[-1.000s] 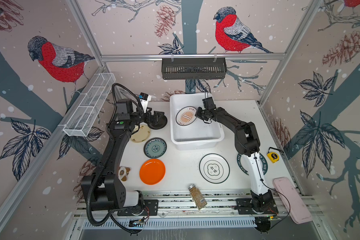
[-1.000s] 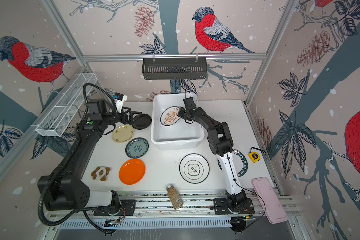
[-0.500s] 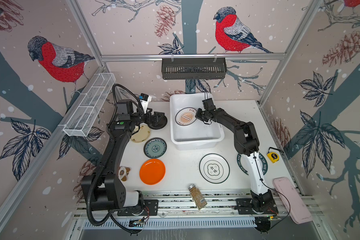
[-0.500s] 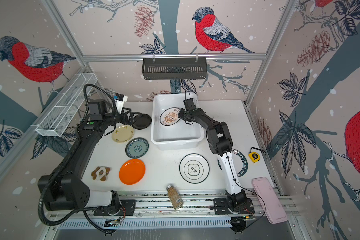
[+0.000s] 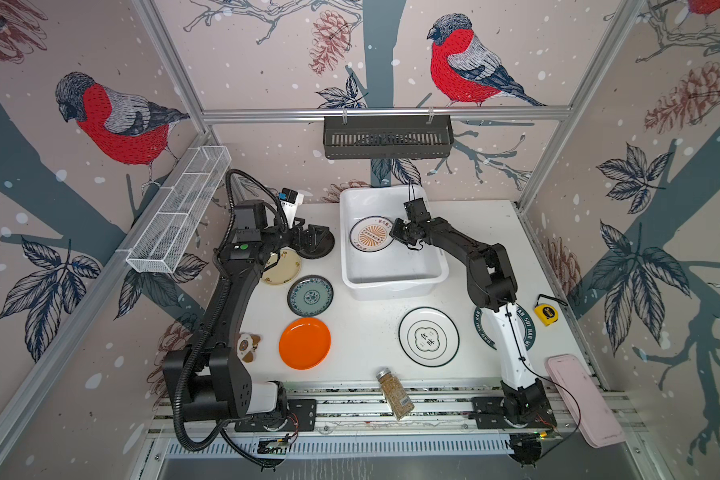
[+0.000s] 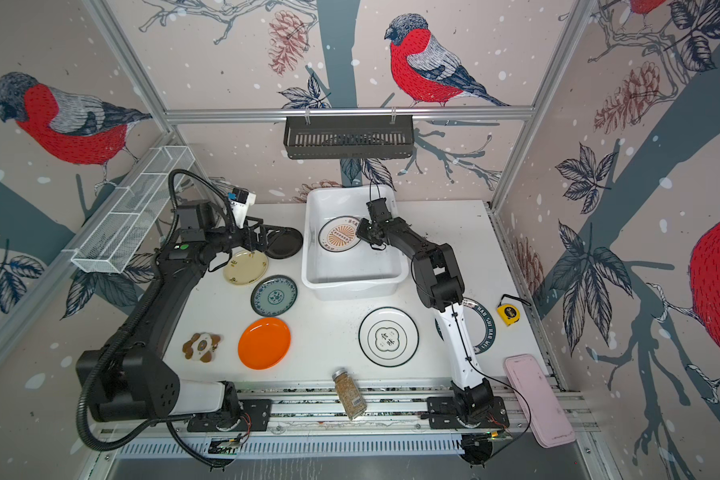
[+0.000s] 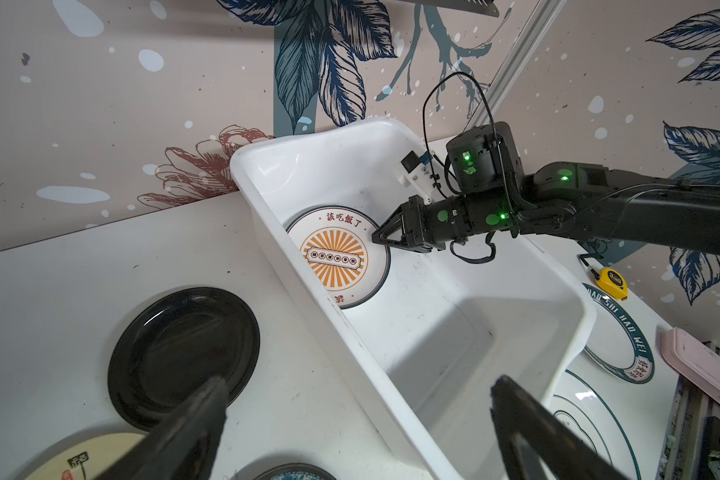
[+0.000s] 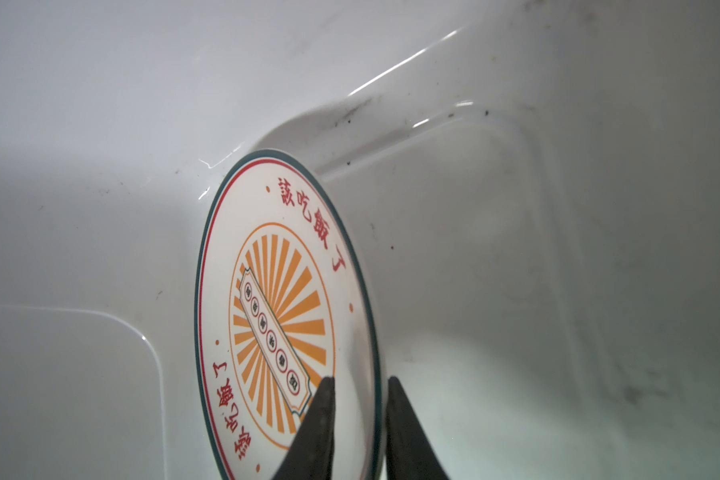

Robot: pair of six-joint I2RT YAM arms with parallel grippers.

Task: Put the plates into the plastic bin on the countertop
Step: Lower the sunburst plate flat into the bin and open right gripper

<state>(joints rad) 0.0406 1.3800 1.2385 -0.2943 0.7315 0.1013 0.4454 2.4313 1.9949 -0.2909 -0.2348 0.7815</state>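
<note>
Right gripper (image 8: 360, 380) has parted (slightly) around sunburst plate (image 8: 275, 270).

The right arm (image 5: 510, 345) hides much of the lettered-rim plate (image 6: 482, 326) at the right edge of the desk (image 5: 362, 340) — the left arm (image 5: 225, 299), part of the cream plate (image 5: 285, 268). Whether the right claw (image 8: 359, 380) grips the rim of the sunburst plate (image 8: 275, 311) seems unclear.

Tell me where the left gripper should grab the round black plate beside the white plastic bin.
Probably pinch the rim of the round black plate on the edge facing the left gripper, one finger inside the lip, one outside. It lies flat on the countertop, so only the rim offers purchase, and the white plastic bin crowds its far side.
</note>
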